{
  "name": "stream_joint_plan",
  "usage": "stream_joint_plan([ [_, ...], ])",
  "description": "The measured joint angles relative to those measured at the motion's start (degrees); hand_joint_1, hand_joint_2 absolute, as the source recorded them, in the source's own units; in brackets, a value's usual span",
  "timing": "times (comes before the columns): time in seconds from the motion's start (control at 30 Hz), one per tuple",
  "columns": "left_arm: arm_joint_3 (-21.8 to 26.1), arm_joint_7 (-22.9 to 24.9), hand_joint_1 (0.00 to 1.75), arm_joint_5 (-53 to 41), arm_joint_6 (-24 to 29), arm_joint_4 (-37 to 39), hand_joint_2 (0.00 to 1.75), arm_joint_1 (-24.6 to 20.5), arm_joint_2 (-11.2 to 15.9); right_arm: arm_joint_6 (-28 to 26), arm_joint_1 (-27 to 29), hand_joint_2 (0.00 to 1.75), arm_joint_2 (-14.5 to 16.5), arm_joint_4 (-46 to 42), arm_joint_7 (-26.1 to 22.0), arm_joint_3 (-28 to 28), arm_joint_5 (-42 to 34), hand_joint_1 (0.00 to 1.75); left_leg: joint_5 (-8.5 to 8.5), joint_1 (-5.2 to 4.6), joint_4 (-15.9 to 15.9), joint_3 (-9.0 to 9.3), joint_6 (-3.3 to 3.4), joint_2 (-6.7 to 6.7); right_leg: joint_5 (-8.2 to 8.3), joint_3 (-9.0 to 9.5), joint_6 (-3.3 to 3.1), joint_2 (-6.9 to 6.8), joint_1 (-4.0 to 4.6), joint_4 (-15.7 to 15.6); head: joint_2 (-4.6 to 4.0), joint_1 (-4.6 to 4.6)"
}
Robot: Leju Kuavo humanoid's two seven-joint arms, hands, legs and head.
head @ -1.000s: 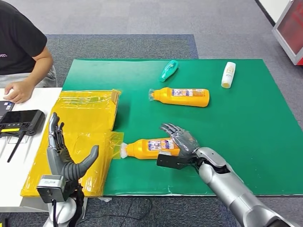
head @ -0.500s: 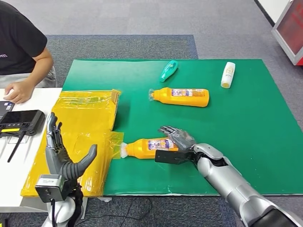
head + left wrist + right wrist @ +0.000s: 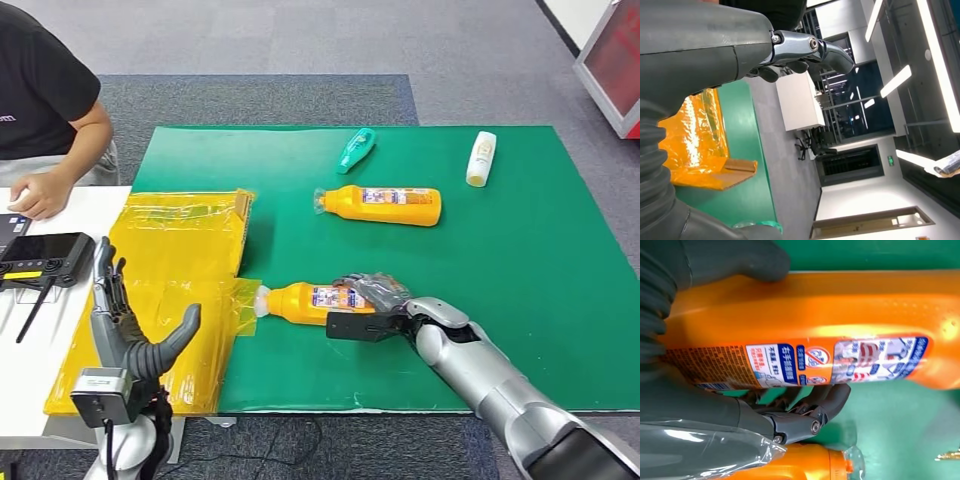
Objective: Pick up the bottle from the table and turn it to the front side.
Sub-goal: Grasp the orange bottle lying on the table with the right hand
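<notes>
An orange bottle [image 3: 302, 300] with a blue and white label lies on its side near the front of the green mat [image 3: 528, 260], its clear cap toward the yellow bags. My right hand [image 3: 377, 298] grips its base end. The right wrist view shows the thumb [image 3: 734, 260] on one side of the bottle [image 3: 828, 310] and the dark fingers [image 3: 821, 400] curled around the other, just past the label. My left hand [image 3: 124, 335] is raised at the lower left with fingers spread, holding nothing; the left wrist view shows the left hand [image 3: 715, 45] in open air.
A second orange bottle [image 3: 385, 205] lies farther back, with a teal bottle [image 3: 356, 149] and a white bottle [image 3: 481, 158] near the far edge. Yellow plastic bags [image 3: 173, 250] cover the mat's left end. A person [image 3: 45, 100] sits at the white table by a black device [image 3: 45, 258].
My right hand's fingers have closed around the near orange bottle, and the bottle has shifted slightly away from the front edge. My left hand has drifted a little lower and left.
</notes>
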Motion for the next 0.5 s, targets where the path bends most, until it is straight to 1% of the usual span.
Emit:
stream_joint_plan([
  [0.03,0.00,0.00,0.00,0.00,0.08,0.00,1.75,-0.05,0.05,-0.34,-0.01,1.75,0.00,0.03,-0.02,0.14,-0.11,0.62,0.00,0.00,0.00,0.00,0.00,0.00,0.00,0.00,0.00,0.00,0.00,0.00,0.00,0.00],
  [0.07,0.00,0.00,0.00,-0.01,0.19,0.00,1.75,-0.09,0.10,-0.75,-0.01,1.75,0.00,0.05,-0.04,0.28,-0.16,0.50,0.01,0.00,0.00,0.00,0.00,0.00,0.00,0.00,0.00,0.00,0.00,0.00,0.00,0.01],
  [0.1,0.00,0.00,0.00,-0.02,0.34,0.00,1.75,-0.13,0.14,-1.21,0.00,1.75,0.00,0.08,-0.06,0.41,-0.20,0.40,0.01,0.00,0.00,0.00,-0.01,0.00,0.00,0.00,0.00,0.00,0.00,0.00,0.00,0.01],
  [0.13,0.00,0.00,0.00,-0.04,0.56,0.00,1.75,-0.15,0.18,-1.66,0.01,1.75,0.00,0.09,-0.07,0.52,-0.20,0.34,0.01,0.00,0.00,0.00,-0.01,0.00,0.00,0.00,0.00,0.00,0.00,0.00,0.00,0.01],
  [0.17,0.00,0.00,0.00,-0.08,0.79,0.00,1.75,-0.17,0.23,-2.06,0.02,1.75,0.00,0.10,-0.07,0.63,-0.19,0.48,0.01,0.00,0.00,0.00,-0.01,0.00,0.00,0.00,0.00,0.00,0.00,0.00,0.00,0.01],
  [0.2,0.00,0.00,0.00,-0.14,0.97,-0.01,1.75,-0.17,0.27,-2.37,0.04,1.75,0.00,0.10,-0.05,0.73,-0.16,0.77,0.01,0.00,0.00,0.00,-0.01,0.00,0.00,0.00,0.00,0.00,0.00,0.00,0.00,0.01],
  [0.27,0.00,0.00,0.00,-0.26,1.27,-0.02,1.75,-0.19,0.36,-2.81,0.08,1.75,0.00,0.10,-0.02,0.96,-0.12,1.46,0.01,0.00,0.00,0.00,-0.01,0.00,0.00,0.00,0.00,0.00,0.00,0.00,0.00,0.01],
  [0.3,0.00,0.00,0.00,-0.30,1.38,-0.03,1.75,-0.20,0.41,-2.97,0.09,1.75,0.00,0.10,-0.01,1.09,-0.13,1.67,0.01,0.00,0.00,0.00,-0.01,0.00,0.00,0.00,0.00,0.00,0.00,0.00,0.00,0.00],
  [0.33,0.00,0.00,0.00,-0.34,1.52,-0.04,1.75,-0.21,0.47,-3.14,0.11,1.75,0.00,0.10,0.00,1.21,-0.15,1.74,0.01,0.00,0.00,-0.01,-0.01,0.00,0.00,0.00,0.00,0.00,0.00,0.00,0.00,0.00],
  [0.5,0.00,0.00,0.00,-0.39,2.07,-0.36,1.75,-0.23,0.70,-4.22,0.33,1.75,0.00,0.06,-0.30,1.74,-0.34,1.75,0.02,0.00,0.00,-0.03,0.00,-0.01,0.00,-0.01,0.00,-0.01,0.00,0.00,0.00,0.01],
])
